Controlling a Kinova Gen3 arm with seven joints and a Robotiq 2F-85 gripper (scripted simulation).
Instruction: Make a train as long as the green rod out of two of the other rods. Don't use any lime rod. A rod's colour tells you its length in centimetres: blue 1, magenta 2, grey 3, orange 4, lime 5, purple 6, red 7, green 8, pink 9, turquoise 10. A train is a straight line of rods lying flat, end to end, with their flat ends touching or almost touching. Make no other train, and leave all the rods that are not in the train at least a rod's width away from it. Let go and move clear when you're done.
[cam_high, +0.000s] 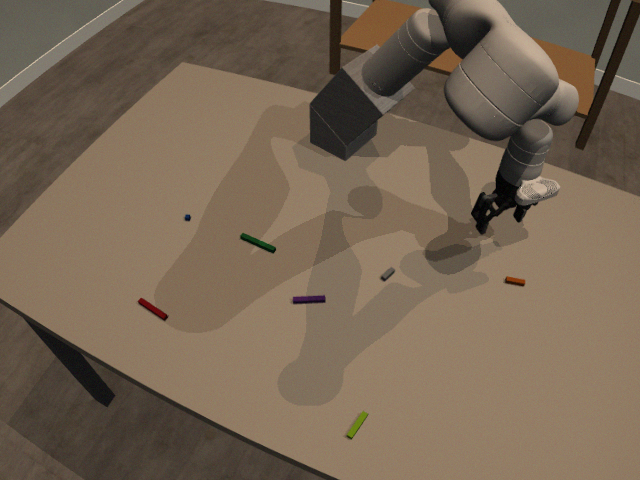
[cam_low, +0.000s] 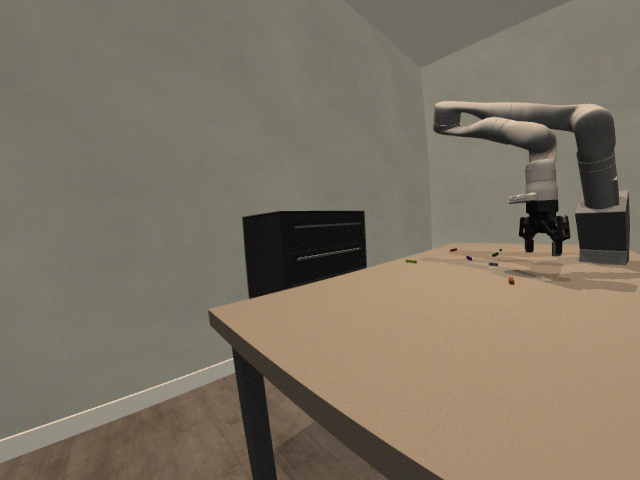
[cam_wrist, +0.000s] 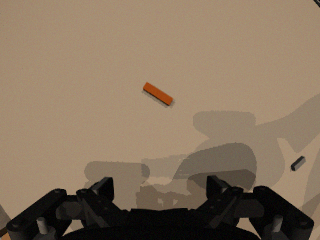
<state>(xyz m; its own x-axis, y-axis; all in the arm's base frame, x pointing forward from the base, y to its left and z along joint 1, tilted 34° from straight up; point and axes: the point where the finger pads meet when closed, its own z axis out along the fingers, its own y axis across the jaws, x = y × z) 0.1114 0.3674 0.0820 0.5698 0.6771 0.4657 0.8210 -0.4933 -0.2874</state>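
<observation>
Black two-finger gripper (cam_high: 500, 222) (cam_low: 542, 250) (cam_wrist: 159, 188): fingers wide apart, nothing between them, pointing down above the light brown flat tabletop (cam_high: 465, 361) (cam_low: 413, 335) (cam_wrist: 75, 75). It hangs from a pale grey, rounded multi-joint arm (cam_high: 501, 77) (cam_low: 540, 178).

Nearest rods: small orange rectangular rod (cam_high: 515, 281) (cam_low: 511, 281) (cam_wrist: 158, 94), lying flat, ahead of the fingertips in the wrist view, slanted; short grey rectangular rod (cam_high: 388, 273) (cam_low: 493, 264) (cam_wrist: 298, 163), flat, at the right side of the wrist view.

Further out: purple straight rod (cam_high: 309, 299) (cam_low: 469, 257), flat, near the grey one in the top view. Long green straight rod (cam_high: 257, 242) (cam_low: 495, 254), the length reference, flat, up-left of purple in the top view. Tiny blue cube-like rod (cam_high: 187, 217) (cam_low: 500, 250) beyond green. Red straight rod (cam_high: 152, 308) (cam_low: 453, 250) near the table's long edge, lime straight rod (cam_high: 357, 424) (cam_low: 411, 261) near the same edge, well apart from red.

All seven rods sit separate on the table, train still to be made. Dark grey angular base block (cam_high: 341, 113) (cam_low: 602, 229) stands on the table, under the arm. Black drawer cabinet (cam_low: 263, 253) by the wall. Material of the rods: can't tell.
</observation>
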